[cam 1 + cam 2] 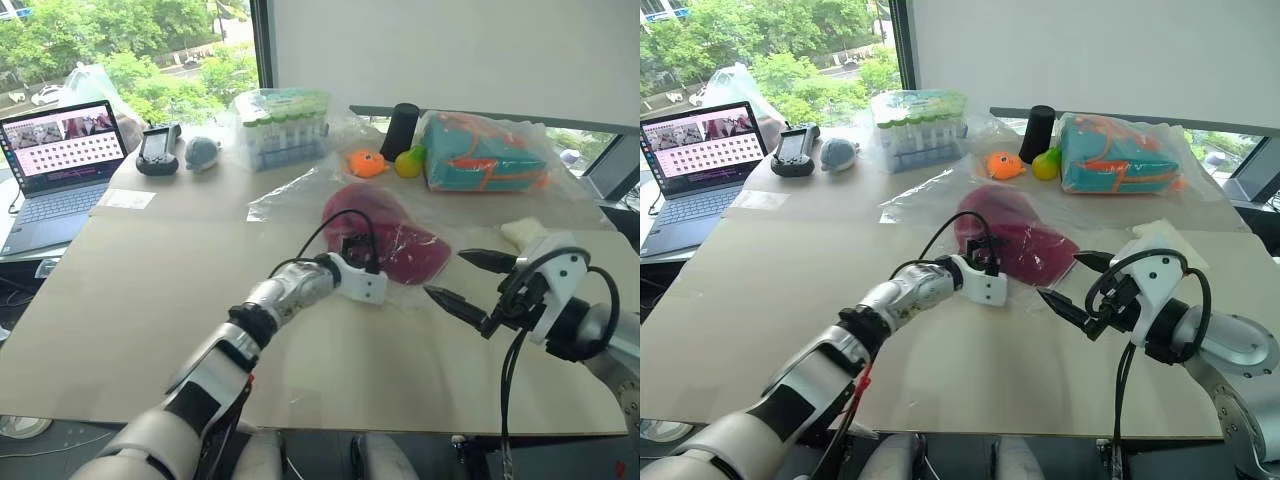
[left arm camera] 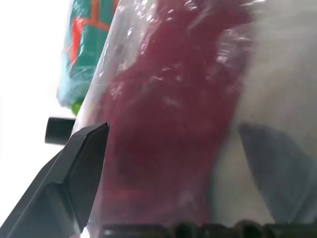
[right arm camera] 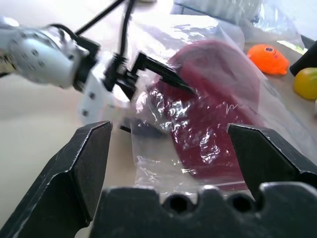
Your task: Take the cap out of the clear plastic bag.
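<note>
Cap (image 1: 385,240): sealed in bag (image 3: 198,124), mid-surface. Left claw (image 3: 161,82) open, at bag's near edge; right claw (image 1: 468,278) open, beside it. You should pinch film only, then spread the mouth.

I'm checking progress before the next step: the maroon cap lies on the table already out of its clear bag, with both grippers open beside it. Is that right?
Not quite. The cap is inside the clear bag; the right wrist view shows crinkled plastic over it. The rest holds: it lies on the table, and the left gripper and right gripper are open beside it.
</note>
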